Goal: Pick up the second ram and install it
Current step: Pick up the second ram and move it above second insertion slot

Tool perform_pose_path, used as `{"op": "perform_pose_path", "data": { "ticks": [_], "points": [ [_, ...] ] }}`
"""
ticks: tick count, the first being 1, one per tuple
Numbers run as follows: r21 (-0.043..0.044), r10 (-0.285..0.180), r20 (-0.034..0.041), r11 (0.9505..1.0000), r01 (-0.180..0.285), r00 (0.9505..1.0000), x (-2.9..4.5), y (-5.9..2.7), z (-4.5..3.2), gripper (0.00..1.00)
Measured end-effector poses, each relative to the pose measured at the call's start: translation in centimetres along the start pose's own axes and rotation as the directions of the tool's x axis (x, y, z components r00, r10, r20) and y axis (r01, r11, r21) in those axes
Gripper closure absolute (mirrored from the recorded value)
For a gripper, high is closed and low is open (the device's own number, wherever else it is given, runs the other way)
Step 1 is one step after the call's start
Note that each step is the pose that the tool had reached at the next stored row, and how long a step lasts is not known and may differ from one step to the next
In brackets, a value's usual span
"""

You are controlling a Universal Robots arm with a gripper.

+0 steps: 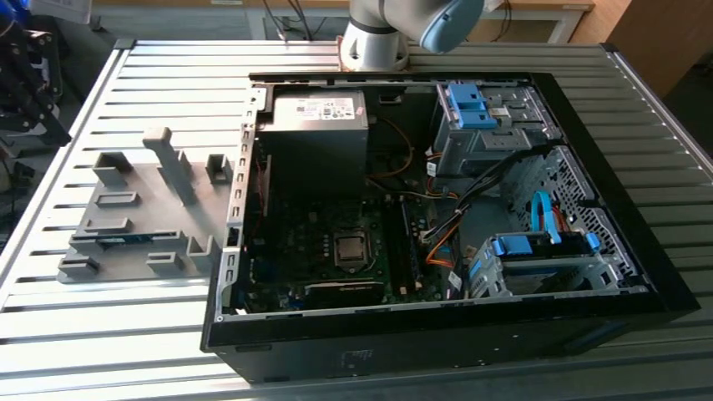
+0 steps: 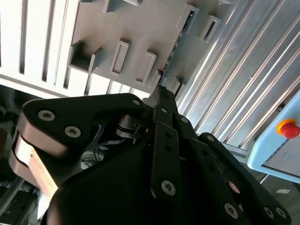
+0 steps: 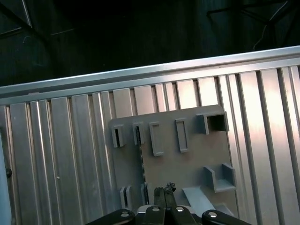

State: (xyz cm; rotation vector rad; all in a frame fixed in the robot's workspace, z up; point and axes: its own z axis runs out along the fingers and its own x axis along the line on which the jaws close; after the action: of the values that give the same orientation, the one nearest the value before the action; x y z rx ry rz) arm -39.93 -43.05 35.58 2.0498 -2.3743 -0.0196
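Observation:
The second ram [image 1: 118, 240] is a thin blue-green stick standing on edge in a slot of the grey slotted holder [image 1: 145, 251], at the exterior view's left. In the first wrist view the ram [image 3: 141, 161] shows edge-on as a dark toothed line across the holder [image 3: 187, 164]. In the second wrist view the ram [image 2: 174, 46] runs along the holder [image 2: 140, 28]. My gripper [image 3: 164, 191] hangs well above the holder, fingers pressed together with nothing between them. In the second wrist view the gripper [image 2: 161, 90] tapers to one closed tip.
The open black computer case [image 1: 624, 209] lies to the exterior view's right of the holder, with the dark green motherboard [image 1: 334, 251], power supply [image 1: 317, 109] and blue drive brackets [image 1: 468, 104] inside. The arm's base [image 1: 373, 38] stands behind it. A red stop button [image 2: 287, 128] sits off the ribbed metal table [image 1: 100, 334].

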Motion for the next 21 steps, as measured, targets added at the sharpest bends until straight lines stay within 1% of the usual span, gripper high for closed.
{"op": "perform_pose_path", "data": {
  "ticks": [6,9,11,12,16,21],
  "points": [
    [-0.0002,-0.030,-0.0003,0.9995,0.030,0.9995,0.08,0.17,0.69,0.89],
    [-0.0003,-0.069,-0.0008,0.9976,0.069,0.9976,0.09,0.20,1.00,0.71],
    [-0.0005,-0.097,-0.0012,0.9953,0.097,0.9953,0.09,0.21,1.20,0.71],
    [-0.0006,-0.106,-0.0013,0.9943,0.106,0.9943,0.11,0.26,1.33,0.64],
    [-0.0006,-0.112,-0.0013,0.9938,0.112,0.9938,0.17,0.57,1.92,0.64],
    [-0.0005,-0.112,-0.0013,0.9937,0.112,0.9937,0.20,0.70,2.54,0.64]
  ]
}}
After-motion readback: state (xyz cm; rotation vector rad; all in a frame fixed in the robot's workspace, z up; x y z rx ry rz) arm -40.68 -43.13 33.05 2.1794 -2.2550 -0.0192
